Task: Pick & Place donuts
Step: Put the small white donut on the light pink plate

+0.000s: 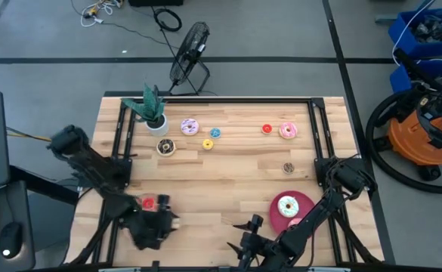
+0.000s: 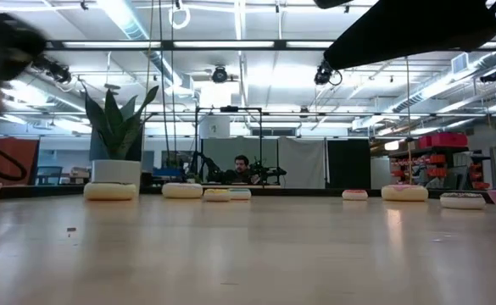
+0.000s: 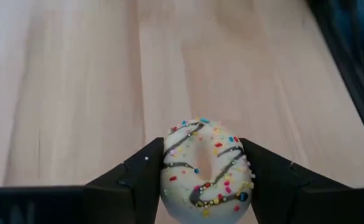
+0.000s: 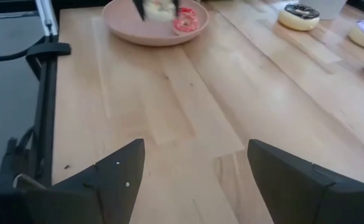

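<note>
Donut [image 3: 206, 168] wedged between left fingers [image 3: 135, 180].

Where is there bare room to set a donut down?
Free: the bare wood between the back row of donuts, the pink plate and the crimson plate. Crowded: around the plant, and at the pink plate under the left gripper.

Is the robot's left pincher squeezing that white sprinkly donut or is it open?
Shut on it. The left end effector has both dark fingers pressed against the white sprinkled toy donut.
</note>
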Controlling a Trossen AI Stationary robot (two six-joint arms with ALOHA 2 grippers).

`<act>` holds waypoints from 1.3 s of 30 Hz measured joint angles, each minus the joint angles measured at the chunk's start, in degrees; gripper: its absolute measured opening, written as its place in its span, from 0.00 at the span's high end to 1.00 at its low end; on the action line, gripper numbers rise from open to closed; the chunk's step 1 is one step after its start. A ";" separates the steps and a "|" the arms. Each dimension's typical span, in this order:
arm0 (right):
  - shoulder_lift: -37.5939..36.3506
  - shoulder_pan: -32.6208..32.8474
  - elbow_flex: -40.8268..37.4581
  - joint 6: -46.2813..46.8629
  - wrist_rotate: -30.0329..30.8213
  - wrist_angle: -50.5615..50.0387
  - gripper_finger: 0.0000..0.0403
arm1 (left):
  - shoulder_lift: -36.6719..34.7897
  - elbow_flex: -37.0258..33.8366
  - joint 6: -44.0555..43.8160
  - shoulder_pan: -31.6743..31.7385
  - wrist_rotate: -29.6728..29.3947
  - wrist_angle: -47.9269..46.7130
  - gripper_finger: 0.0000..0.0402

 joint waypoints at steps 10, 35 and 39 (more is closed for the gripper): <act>0.68 -1.23 -0.02 0.04 -0.46 2.19 0.27 | -2.84 0.00 -32.87 -16.47 1.62 -22.17 0.49; 1.23 -1.27 -0.04 -1.01 0.57 8.15 0.27 | -0.89 -7.67 -64.33 -25.07 6.11 -37.47 0.42; 1.23 -1.27 -0.04 -1.26 0.55 8.09 0.27 | -0.94 -7.68 -64.13 -24.98 8.64 -37.43 0.30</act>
